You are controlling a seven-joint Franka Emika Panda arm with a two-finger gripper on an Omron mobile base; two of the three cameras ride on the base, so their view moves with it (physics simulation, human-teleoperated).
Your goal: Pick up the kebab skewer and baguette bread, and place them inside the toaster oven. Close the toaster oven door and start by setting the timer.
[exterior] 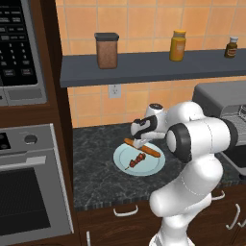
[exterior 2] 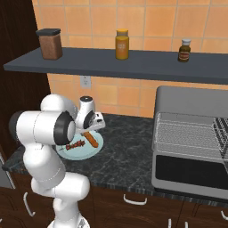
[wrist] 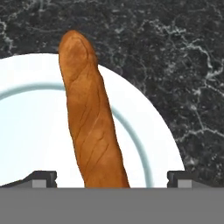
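A pale plate [exterior: 150, 166] on the dark stone counter carries the orange-brown baguette bread [exterior: 144, 148] and, in front of it, the short kebab skewer [exterior: 136, 161] with dark red-brown chunks. My gripper [exterior: 139, 142] hovers low over the baguette's left part. In the hand view the baguette [wrist: 89, 113] runs up between my two fingertips [wrist: 43, 179], which stand wide apart on either side of it, so the gripper [wrist: 112, 179] is open. The grey toaster oven [exterior 2: 191, 102] stands at the right, its wire rack exposed and its dark glass door [exterior 2: 191, 171] dropped forward.
A dark shelf [exterior 2: 133, 64] above the counter holds a brown canister [exterior 2: 50, 43], a yellow jar [exterior 2: 122, 43] and a small dark bottle [exterior 2: 184, 49]. A built-in microwave [exterior: 19, 48] and steel oven [exterior: 29, 187] fill the cabinet wall at the left.
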